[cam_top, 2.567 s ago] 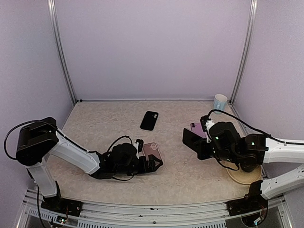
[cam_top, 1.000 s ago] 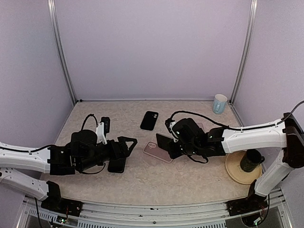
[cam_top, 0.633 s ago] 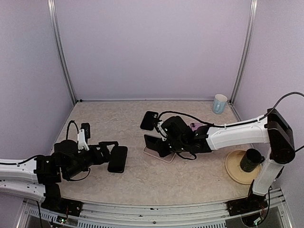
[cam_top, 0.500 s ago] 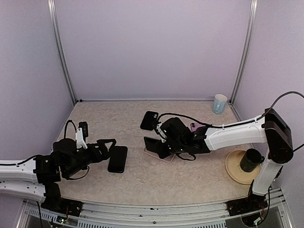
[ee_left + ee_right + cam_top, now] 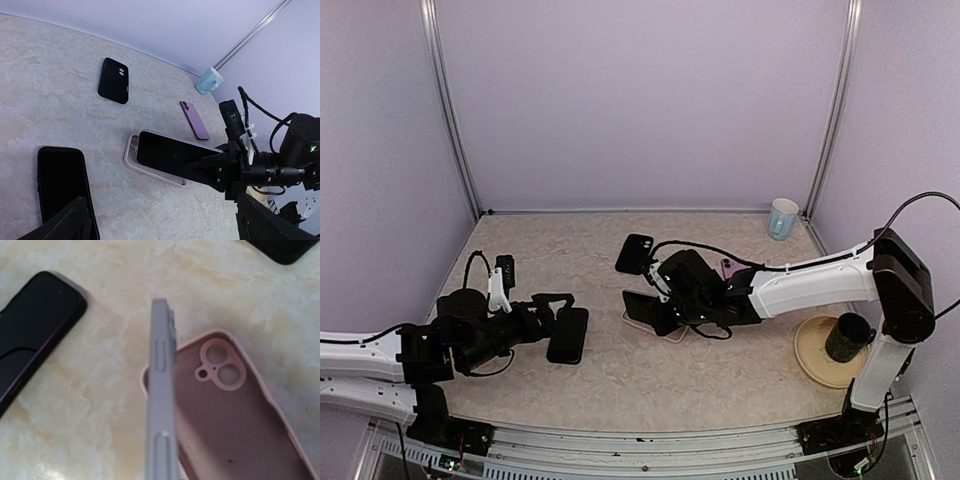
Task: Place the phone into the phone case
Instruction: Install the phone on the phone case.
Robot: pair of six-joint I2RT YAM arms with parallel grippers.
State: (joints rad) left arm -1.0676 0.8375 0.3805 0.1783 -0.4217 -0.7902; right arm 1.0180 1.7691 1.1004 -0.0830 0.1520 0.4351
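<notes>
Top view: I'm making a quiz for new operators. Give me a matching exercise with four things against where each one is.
Things:
1. mug
2. pink case
3. dark cup
4. phone

Places:
A. on the plate
B. in the right pincer
C. far right corner
D. beneath the held phone

Pairs: 1-C, 2-D, 3-A, 4-B

Phone, dark screen and pale lilac edge, tilted over the case; case pink, flat on the table, hollow side up.
</notes>
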